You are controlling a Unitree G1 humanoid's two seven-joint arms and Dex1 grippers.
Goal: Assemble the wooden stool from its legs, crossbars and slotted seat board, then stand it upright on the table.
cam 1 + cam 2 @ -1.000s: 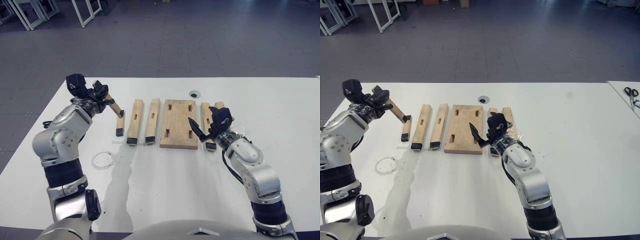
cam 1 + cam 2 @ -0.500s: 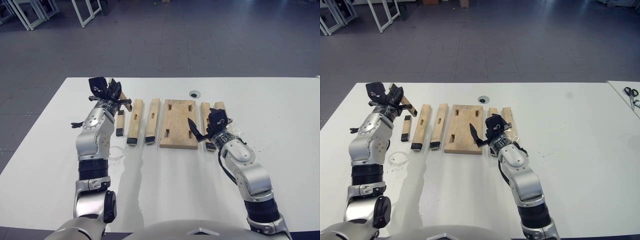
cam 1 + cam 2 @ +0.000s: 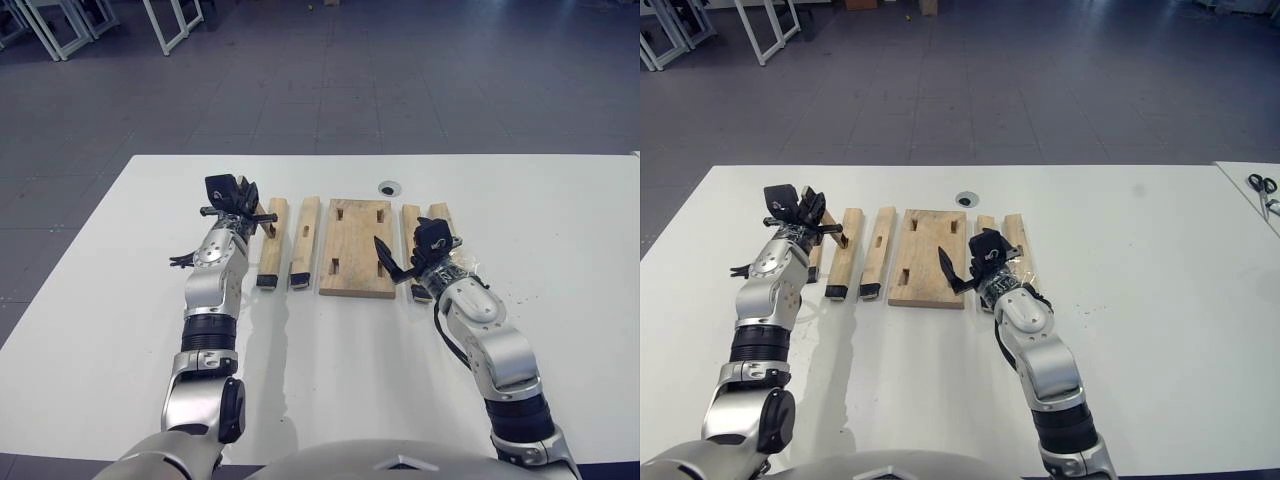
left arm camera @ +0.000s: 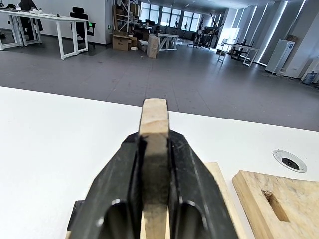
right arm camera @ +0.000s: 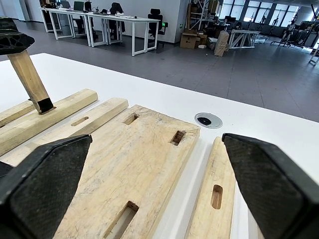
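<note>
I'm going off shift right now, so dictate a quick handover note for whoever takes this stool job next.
Left gripper: shut on one wooden bar, held tilted at the left end of the row.
Right gripper: open, low by the seat board's right edge, holding nothing.
Seat board lies flat, slots up; two legs on its left, two more on its right.
Done: nothing joined.
Left: fit legs and bars, stand it up.

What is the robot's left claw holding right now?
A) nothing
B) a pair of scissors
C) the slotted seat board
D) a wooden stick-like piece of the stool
D: the left gripper is shut on a narrow wooden piece, clamped between its two fingers, while the seat board lies flat apart from it.
</note>
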